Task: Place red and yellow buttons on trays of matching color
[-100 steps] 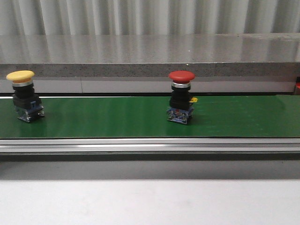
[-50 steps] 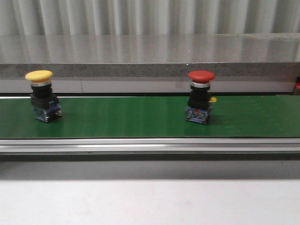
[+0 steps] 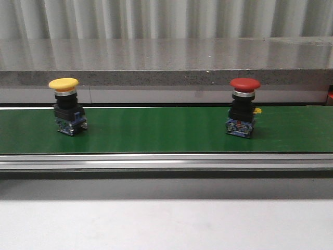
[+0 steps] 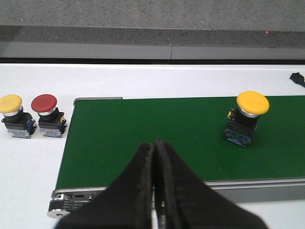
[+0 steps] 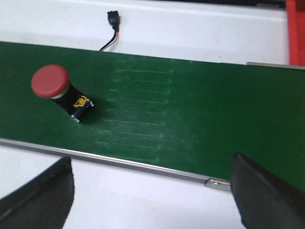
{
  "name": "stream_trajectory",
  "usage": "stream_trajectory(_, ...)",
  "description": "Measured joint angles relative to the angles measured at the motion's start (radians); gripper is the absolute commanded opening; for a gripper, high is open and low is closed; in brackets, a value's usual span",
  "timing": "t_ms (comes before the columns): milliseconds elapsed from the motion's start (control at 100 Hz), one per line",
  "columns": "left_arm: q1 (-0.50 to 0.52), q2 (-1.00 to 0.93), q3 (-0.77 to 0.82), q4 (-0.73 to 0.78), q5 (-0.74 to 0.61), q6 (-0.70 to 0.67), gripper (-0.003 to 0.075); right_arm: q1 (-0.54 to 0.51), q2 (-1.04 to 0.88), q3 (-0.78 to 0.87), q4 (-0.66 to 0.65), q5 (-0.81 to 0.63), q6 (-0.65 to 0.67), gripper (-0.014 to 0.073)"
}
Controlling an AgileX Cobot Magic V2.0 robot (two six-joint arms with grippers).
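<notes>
Yellow button (image 3: 64, 105) and red button (image 3: 243, 108), both upright on the green belt (image 3: 156, 130), well apart; in the front view the yellow one stands toward the left, the red one toward the right. Each has a mushroom cap over a black body and a clear blue-tinted base. The belt runs across the scene with a metal rail (image 3: 166, 161) along its near edge and a grey stone ledge (image 3: 166, 62) behind it.

Left wrist view: the yellow button on the belt, and beyond the belt's end two spare buttons on the white table (image 4: 28, 157), a second yellow (image 4: 14, 123) and a second red (image 4: 47, 122), just beside each other. Left gripper (image 4: 155, 191): jaws pressed together, gripping nothing, over the belt's near rail.

Right wrist view: the red button on the belt, a loose black connector with wires (image 5: 112, 26) on the table beyond. Right gripper (image 5: 152, 191): jaws spread wide, empty, its fingers (image 5: 40, 195) at the view's corners. A red edge (image 5: 296, 28) shows at the frame border; what it belongs to cannot be told.
</notes>
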Motion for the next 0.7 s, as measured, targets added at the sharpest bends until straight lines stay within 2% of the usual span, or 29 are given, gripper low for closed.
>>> stream_trajectory(410, 0.0, 0.0, 0.0, 0.0, 0.0, 0.0, -0.002, 0.17, 0.333, -0.135, 0.0, 0.006, -0.049, 0.0655)
stream_trajectory(700, 0.0, 0.0, 0.0, 0.0, 0.0, 0.0, -0.002, 0.209, 0.488, -0.201, 0.0, -0.022, -0.051, 0.0655)
